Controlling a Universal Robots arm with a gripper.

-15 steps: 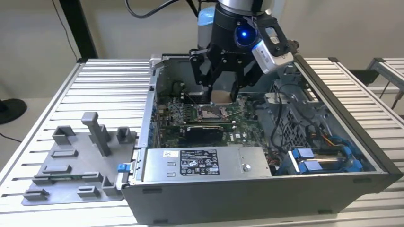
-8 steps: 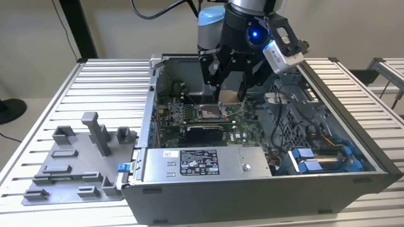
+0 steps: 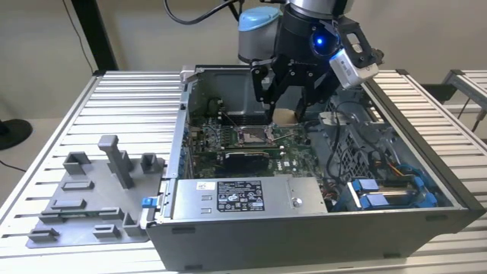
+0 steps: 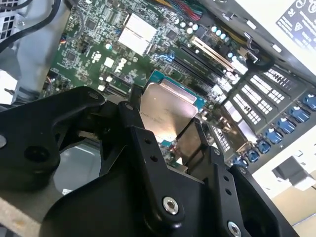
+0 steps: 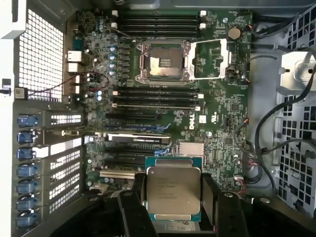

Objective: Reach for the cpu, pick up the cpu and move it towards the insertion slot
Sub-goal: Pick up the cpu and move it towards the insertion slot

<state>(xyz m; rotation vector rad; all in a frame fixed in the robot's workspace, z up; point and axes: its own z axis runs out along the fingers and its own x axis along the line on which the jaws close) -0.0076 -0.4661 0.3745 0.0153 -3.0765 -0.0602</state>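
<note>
My gripper hangs inside the open computer case and is shut on the cpu, a flat square chip with a silvery metal top and a thin green rim. Black fingers press its two opposite sides, and in the second wrist view the cpu sits level between them above the green board. The insertion slot is a square socket with a shiny metal frame and a dark centre, its lid frame swung open beside it. In the exterior view the insertion slot lies just below the gripper, toward the exterior view's left.
The case wall and a grey power supply box hem in the board. Cables run along one side and long black card slots cross the board. A grey fixture plate with blocks lies on the table at the exterior view's left.
</note>
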